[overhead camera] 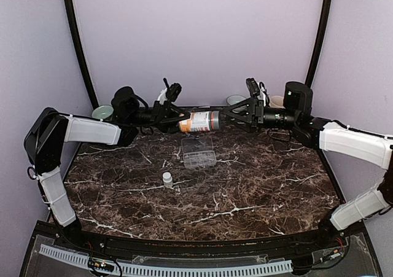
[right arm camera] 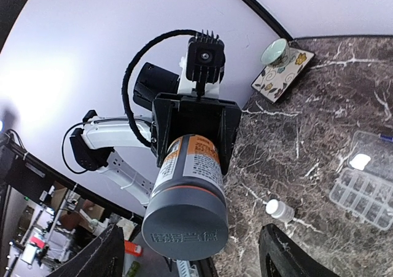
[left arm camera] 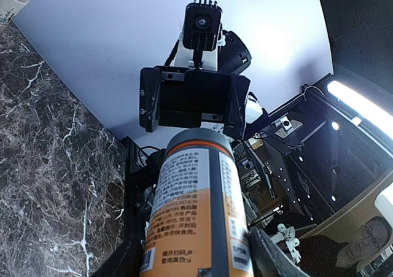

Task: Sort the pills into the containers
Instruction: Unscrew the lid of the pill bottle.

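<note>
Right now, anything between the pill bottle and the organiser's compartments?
Nothing visible stands between them. The left gripper holds the amber bottle in the air, and the organiser box lies below it, slightly nearer. But the grey cap is still on, with the right gripper open around it.

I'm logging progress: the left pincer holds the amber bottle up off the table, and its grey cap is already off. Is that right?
Not quite. The grey cap is on the amber bottle, as the right wrist view shows. The left pincer does hold the bottle up off the table.
</note>
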`<state>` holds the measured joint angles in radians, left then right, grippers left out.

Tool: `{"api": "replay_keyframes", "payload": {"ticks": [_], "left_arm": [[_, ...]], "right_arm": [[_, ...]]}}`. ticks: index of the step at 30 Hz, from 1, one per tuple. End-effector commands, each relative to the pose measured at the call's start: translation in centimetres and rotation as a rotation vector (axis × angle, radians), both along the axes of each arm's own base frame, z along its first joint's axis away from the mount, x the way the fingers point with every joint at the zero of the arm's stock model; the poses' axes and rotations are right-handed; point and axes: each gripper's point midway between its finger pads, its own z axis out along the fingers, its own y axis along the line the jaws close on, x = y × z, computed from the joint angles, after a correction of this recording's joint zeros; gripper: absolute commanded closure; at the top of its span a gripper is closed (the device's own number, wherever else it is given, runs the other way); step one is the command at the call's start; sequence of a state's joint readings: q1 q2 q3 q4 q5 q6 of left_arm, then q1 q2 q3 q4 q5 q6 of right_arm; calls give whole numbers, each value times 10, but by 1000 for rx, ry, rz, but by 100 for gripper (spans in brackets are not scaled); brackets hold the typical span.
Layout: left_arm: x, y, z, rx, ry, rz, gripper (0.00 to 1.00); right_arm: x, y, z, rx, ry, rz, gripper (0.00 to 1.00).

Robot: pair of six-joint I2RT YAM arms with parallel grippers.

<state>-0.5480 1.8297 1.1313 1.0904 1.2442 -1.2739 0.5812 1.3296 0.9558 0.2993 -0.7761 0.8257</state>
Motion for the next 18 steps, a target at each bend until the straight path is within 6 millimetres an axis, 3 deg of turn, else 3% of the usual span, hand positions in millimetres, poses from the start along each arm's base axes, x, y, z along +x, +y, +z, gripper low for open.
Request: {"api": "replay_keyframes", "payload": {"ticks": [1, 14, 18], "left_arm": [[-4, 0, 18, -26, -80, -19, 89], [0, -2, 17, -5, -99, -11, 90], [1, -4, 19, -5, -106, -12, 90]], "right_arm": [[8, 6, 15, 77, 148, 10, 25], [12, 12, 20, 70, 268, 17, 27], [11, 12, 10, 28, 299, 18, 27]]}}
